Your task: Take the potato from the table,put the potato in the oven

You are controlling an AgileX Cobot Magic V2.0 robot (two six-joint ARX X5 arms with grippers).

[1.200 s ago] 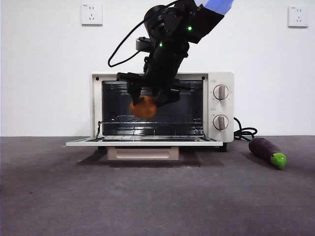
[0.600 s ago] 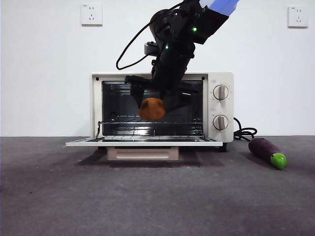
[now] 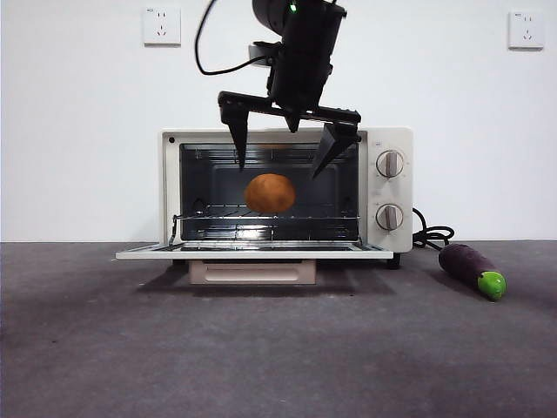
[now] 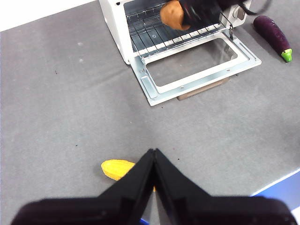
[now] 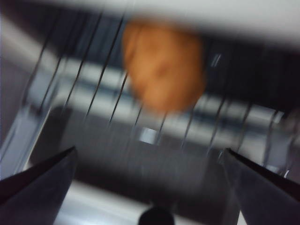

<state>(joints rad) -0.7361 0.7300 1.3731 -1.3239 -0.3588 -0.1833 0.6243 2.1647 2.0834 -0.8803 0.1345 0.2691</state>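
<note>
Nearest you, the bench (image 3: 278, 348) runs wide, dark grey and rough, and the left wrist view shows your left pincer (image 4: 153, 157) waiting above it with its jaws pressed together and nothing between them; a yellow object (image 4: 118, 168) lies on the bench just beyond its tips, partly hidden by them. Off to one side of the oven a purple eggplant (image 3: 473, 270) with a green tip rests on the bench, near the coiled black cord (image 3: 432, 235). Further back stands the oven (image 3: 287, 193), cream-white, its door (image 3: 252, 252) folded down flat with the beige handle under the front edge. Two round knobs (image 3: 390, 190) sit one above the other on its control panel; you can see small markings beside them, but they are too small to read, and no brand name is legible. Inside the cavity the potato (image 3: 270, 193) sits on the wire rack (image 3: 270, 218), orange-brown and free of any grip. Your right pincer (image 3: 289, 159) hangs above it at the oven's mouth, released, jaws spread wide to either side and not touching it; the right wrist view is blurred but shows the potato (image 5: 164, 70) between and beyond the spread jaws. Two white wall sockets (image 3: 163, 25) are on the wall behind.
</note>
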